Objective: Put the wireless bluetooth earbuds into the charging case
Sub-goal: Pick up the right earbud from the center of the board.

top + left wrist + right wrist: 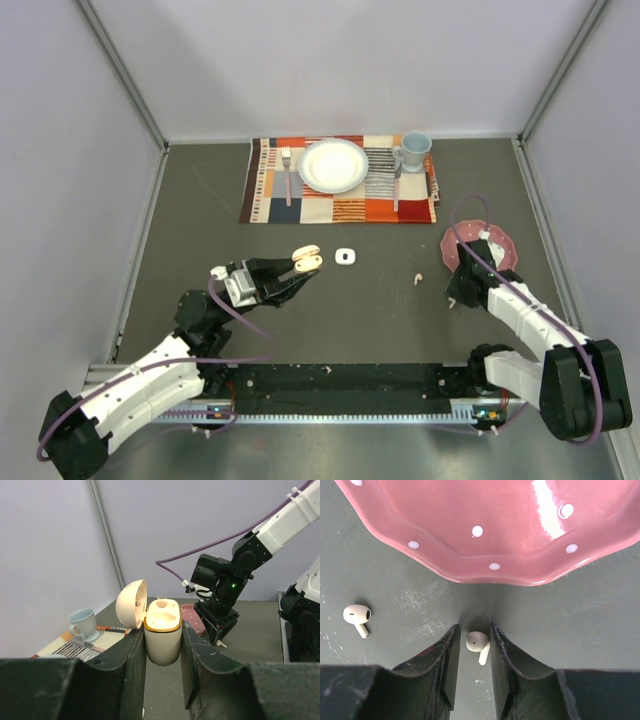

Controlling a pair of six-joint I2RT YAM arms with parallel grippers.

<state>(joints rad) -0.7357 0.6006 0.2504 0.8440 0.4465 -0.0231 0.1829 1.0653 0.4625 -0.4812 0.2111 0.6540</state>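
Earbud (478,644) on bench (570,630) just on near side of pink plate (485,525), between narrowly set right fingers (442,670), stem running nearward along their gap, clamping not determinable; open charging case (162,635) held in left fingers (125,670), well apart to left.

Soft, even overhead light, moderately bright in all views. White glare streak on pink plate (547,510), upper right of right wrist view. Faint small shadows under earbuds (356,614). Bottom foreground of both wrist views dark, slightly blurred.
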